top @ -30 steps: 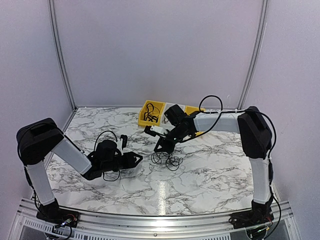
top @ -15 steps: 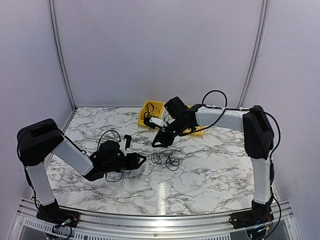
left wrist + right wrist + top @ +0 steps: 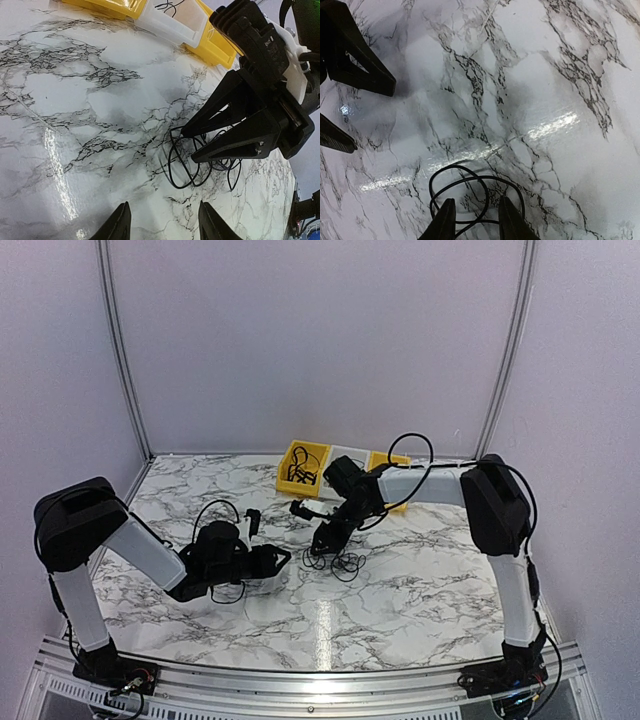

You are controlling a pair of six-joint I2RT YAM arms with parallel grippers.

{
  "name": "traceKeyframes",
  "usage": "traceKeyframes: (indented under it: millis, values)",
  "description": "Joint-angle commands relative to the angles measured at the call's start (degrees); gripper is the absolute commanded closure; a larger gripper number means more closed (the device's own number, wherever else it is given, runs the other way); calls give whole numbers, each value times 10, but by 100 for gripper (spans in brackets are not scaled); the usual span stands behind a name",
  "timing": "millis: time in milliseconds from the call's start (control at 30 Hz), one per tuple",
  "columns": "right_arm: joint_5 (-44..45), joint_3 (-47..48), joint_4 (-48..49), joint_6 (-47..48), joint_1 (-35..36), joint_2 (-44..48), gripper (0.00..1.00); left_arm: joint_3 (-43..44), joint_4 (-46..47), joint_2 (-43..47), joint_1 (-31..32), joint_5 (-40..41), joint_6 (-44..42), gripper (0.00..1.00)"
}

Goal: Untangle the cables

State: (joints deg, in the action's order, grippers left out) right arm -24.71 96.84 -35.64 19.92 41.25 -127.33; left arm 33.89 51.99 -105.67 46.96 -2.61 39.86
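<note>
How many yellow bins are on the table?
2. The left yellow bin stands at the far edge of the table, beside the white bin, with black cables in it. The right yellow bin is on the white bin's other side, partly hidden by the right arm.

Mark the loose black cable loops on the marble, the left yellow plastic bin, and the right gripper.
loose black cable loops (image 3: 336, 561): top view, middle of the bunch.
left yellow plastic bin (image 3: 310, 446): top view, far rim.
right gripper (image 3: 187, 147): left wrist view, midway between fingertips.

bright, even light from above. white glare streaks shine on the counter (image 3: 430, 590). the cables (image 3: 336, 561) look sharp, shadows soft.
</note>
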Motion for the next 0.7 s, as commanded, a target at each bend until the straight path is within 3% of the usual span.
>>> traceKeyframes:
  millis: [0, 100, 200, 367, 667]
  values:
    - [-5, 32, -14, -5, 3, -6, 72, 0, 0, -3, 1, 6, 2, 52]
    - [-11, 36, -26, -5, 3, -7, 72, 3, 1, -5, 1, 4, 2, 52]
    - [-11, 30, -23, -4, 3, 1, 89, 5, 2, -7, 1, 4, 1, 52]
    - [-38, 32, -23, -10, 3, 31, 100, 11, 16, -4, 7, 2, -12, 50]
    - [-96, 67, -33, -39, 4, 64, 100, 35, 34, 2, 23, 50, -31, 47]
